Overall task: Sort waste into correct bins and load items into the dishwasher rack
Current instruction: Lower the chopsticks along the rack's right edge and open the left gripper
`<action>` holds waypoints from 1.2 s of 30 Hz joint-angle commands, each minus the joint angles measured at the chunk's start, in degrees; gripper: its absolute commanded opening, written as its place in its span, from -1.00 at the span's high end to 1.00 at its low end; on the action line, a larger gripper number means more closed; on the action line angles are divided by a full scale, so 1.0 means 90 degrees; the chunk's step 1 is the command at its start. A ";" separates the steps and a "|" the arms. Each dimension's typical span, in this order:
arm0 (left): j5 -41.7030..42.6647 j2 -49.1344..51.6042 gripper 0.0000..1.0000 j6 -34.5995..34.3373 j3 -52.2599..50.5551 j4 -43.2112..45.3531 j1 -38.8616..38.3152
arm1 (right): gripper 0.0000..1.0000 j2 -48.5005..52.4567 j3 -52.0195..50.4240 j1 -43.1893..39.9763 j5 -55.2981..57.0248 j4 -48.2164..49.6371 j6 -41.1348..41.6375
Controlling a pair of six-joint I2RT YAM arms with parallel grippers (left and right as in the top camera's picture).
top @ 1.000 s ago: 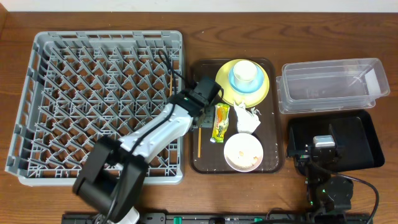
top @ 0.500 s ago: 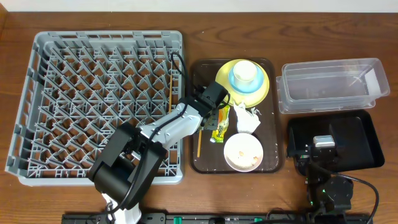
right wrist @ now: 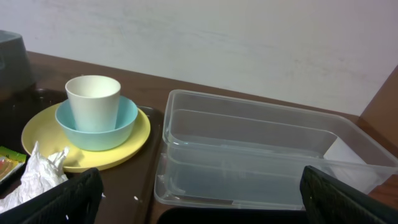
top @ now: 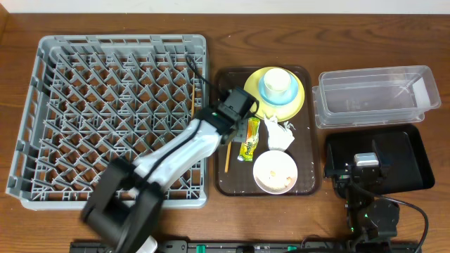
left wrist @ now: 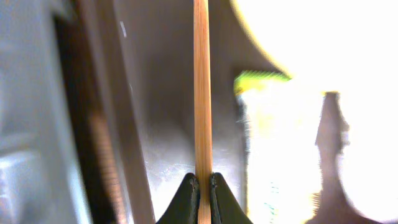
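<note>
My left gripper is over the left side of the brown serving tray, shut on a thin wooden chopstick; the left wrist view shows the jaws pinching that chopstick. A second chopstick lies in the grey dishwasher rack by its right edge. The green-and-orange wrapper and white tissue lie on the tray. The white cup stands in the blue bowl on the yellow plate. The white bowl holds food scraps. My right gripper is open and empty.
The brown serving tray lies between the rack and the bins. The clear tub is at the back right and the black tray is in front of it. The right arm rests over the black tray's left part.
My left gripper moved only slightly over the brown tray and now grips the chopstick there. The other chopstick stays in the rack. The right arm has not moved.
</note>
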 commanded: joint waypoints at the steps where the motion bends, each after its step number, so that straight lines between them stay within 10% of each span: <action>1: -0.0423 -0.0835 0.88 -0.0029 0.0046 -0.0119 0.0000 | -0.99 -0.0032 -0.0010 0.0041 0.0063 -0.0022 0.0114; 9: -0.1882 -0.1593 0.87 0.0117 0.0044 -0.0755 0.0102 | -0.98 -0.0032 -0.0010 0.0041 0.0063 -0.0022 0.0114; 36: -0.1812 -0.0831 0.86 0.0304 -0.0117 -0.1158 0.0869 | -0.99 -0.0032 -0.0010 0.0041 0.0063 -0.0022 0.0114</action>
